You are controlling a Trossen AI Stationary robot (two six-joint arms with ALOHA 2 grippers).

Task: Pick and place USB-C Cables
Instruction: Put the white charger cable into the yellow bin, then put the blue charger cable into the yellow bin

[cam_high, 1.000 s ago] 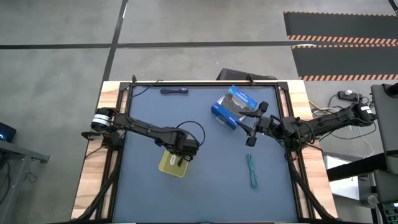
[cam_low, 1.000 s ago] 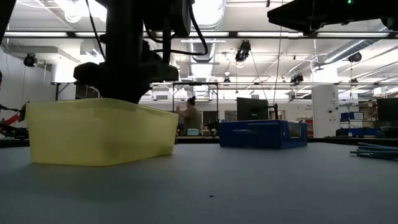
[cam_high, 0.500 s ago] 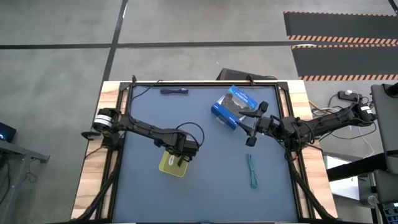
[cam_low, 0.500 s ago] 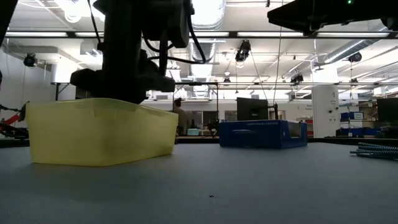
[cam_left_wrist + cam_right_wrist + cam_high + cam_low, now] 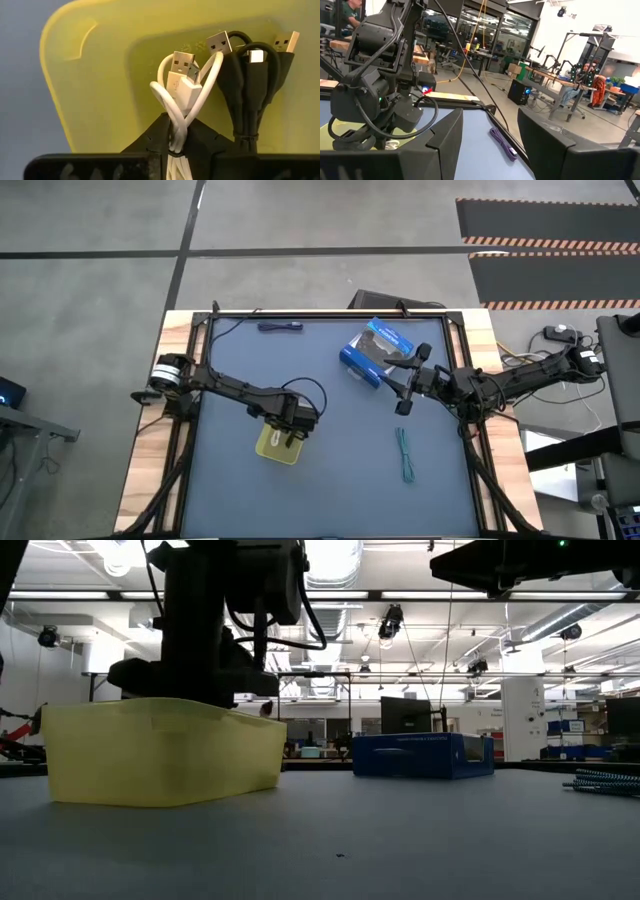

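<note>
The yellow tray (image 5: 272,448) stands on the blue mat, left of centre. My left gripper (image 5: 292,430) hangs over it, pointing down, holding the white cable (image 5: 181,85). The black cable (image 5: 250,85) lies bundled on the tray's floor (image 5: 100,85) beside it. The teal-green cable (image 5: 404,453) lies on the mat to the right and shows at the right edge of the low view (image 5: 605,782). The dark purple cable (image 5: 280,327) lies near the far edge. My right gripper (image 5: 398,383) is open, in the air beside the blue box. My left gripper pinches the white cable between its two fingers (image 5: 200,142), across the bundle's waist (image 5: 176,131). The fingers come from above, pointing down into the tray. The cable's loops and plugs (image 5: 183,64) reach on below the fingers toward the tray's floor; I cannot tell whether they touch it.
A blue and black retail box (image 5: 380,352) lies on the mat right of centre, toward the far edge. A dark frame (image 5: 330,313) runs round the mat. Bare mat (image 5: 340,480) lies between the tray and the teal-green cable. Workshop benches and people show beyond the table in the right wrist view.
My left gripper has sunk slightly toward the tray, starting to open but still holding the white cable. The tray and the other cables have kept their places.
</note>
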